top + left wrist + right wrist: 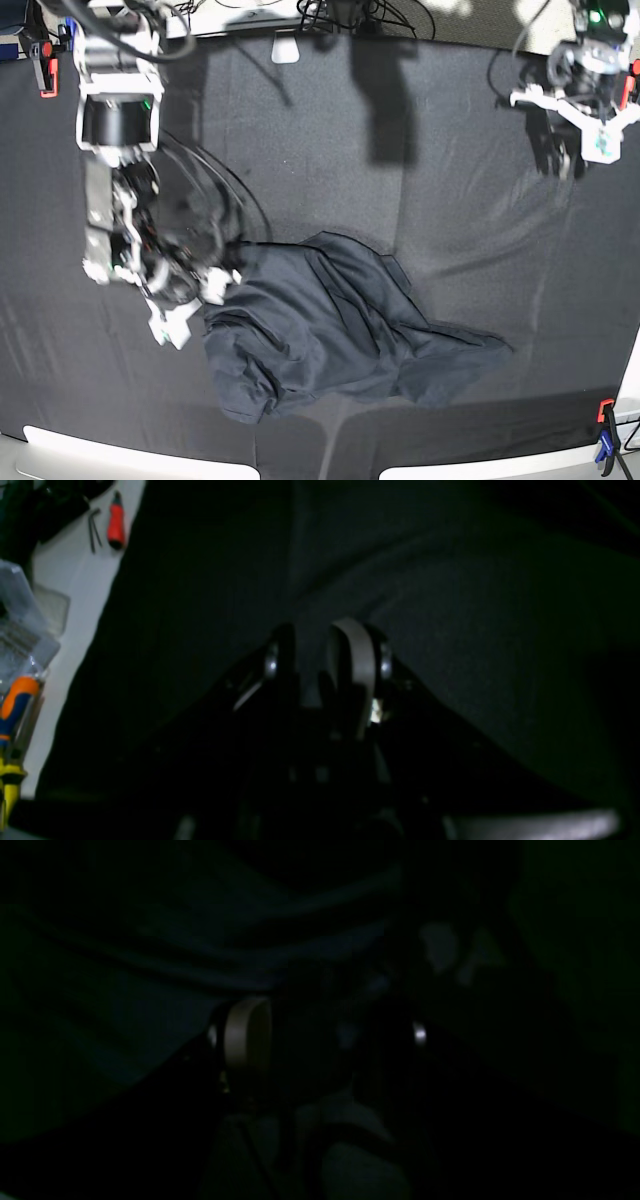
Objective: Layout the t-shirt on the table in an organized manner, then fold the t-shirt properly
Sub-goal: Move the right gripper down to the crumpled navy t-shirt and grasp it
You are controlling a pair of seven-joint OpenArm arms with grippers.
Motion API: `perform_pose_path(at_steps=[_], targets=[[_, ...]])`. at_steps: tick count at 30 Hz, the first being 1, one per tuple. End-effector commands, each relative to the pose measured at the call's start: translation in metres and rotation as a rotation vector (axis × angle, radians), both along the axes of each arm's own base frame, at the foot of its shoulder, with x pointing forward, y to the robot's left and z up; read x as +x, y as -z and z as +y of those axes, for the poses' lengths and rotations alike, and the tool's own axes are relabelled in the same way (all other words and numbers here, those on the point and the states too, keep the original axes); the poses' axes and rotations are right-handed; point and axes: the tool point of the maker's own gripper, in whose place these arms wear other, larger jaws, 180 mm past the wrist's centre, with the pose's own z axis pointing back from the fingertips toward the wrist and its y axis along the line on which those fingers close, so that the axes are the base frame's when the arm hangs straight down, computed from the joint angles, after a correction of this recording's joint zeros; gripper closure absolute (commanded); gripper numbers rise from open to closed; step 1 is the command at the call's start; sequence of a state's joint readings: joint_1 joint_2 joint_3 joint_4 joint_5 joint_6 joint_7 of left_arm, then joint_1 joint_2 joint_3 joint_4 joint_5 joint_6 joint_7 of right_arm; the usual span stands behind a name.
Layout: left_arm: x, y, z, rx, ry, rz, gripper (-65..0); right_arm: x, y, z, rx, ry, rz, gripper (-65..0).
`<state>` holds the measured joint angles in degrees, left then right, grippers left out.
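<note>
The t-shirt (340, 335) is seen crumpled on the counter (320, 130). The right gripper (185, 300), jaws wide, is placed at its edge; the left gripper (327, 647), slightly open, is kept empty. Several layers could be pinched, worsening the bunching.

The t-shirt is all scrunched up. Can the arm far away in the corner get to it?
Probably not without a long move. The left gripper hangs near the table's far corner, with bare black cloth between it and the t-shirt. Nothing blocks the way.
</note>
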<state>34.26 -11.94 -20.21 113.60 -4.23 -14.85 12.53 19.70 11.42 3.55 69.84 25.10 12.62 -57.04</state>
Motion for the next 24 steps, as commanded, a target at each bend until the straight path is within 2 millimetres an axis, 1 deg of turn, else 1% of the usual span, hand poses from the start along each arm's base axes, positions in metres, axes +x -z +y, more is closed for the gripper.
perform_pose_path(at_steps=[1, 2, 5, 8, 9, 10, 12, 13, 15, 16, 21, 24], targets=[[0.004, -0.011, 0.001, 0.007, 0.004, -0.042, -14.7, 0.012, -0.015, 0.003, 0.011, -0.006, -0.048, -33.1], [0.004, -0.011, 0.001, 0.007, 0.004, -0.043, -14.7, 0.012, -0.015, 0.008, 0.018, -0.009, -0.048, -31.9], [0.004, -0.011, 0.001, 0.007, 0.004, -0.042, -14.7, 0.011, -0.010, 0.012, -0.024, -0.017, -0.039, -24.3], [0.004, -0.011, 0.001, 0.007, 0.004, -0.042, -14.7, 0.010, -0.007, 0.021, -0.034, -0.028, -0.030, -20.7], [0.004, -0.011, 0.001, 0.007, 0.004, -0.042, -14.7, 0.010, -0.007, 0.024, -0.028, -0.030, -0.032, -17.7], [0.004, -0.011, 0.001, 0.007, 0.004, -0.042, -14.7, 0.012, -0.008, 0.027, -0.021, -0.030, -0.039, -13.0], [0.004, -0.011, 0.001, 0.007, 0.004, -0.042, -14.7, 0.018, -0.013, 0.031, -0.012, -0.029, -0.077, -2.0], [0.004, -0.011, 0.001, 0.007, 0.003, -0.042, -14.7, 0.022, -0.017, 0.032, -0.011, -0.038, -0.102, 0.0], [0.004, -0.011, 0.001, 0.007, 0.003, -0.042, -14.7, 0.031, -0.029, 0.033, -0.017, -0.070, -0.152, 0.0], [0.004, -0.011, 0.001, 0.007, 0.004, -0.042, -14.7, 0.037, -0.039, 0.034, -0.020, -0.087, -0.179, 0.0], [0.003, -0.010, 0.001, 0.007, 0.002, -0.037, -14.7, 0.070, -0.105, 0.032, -0.061, -0.136, -0.323, 0.0], [0.002, -0.008, 0.002, 0.008, -0.001, -0.022, -14.7, 0.088, -0.136, 0.026, -0.089, -0.128, -0.396, 0.0]])
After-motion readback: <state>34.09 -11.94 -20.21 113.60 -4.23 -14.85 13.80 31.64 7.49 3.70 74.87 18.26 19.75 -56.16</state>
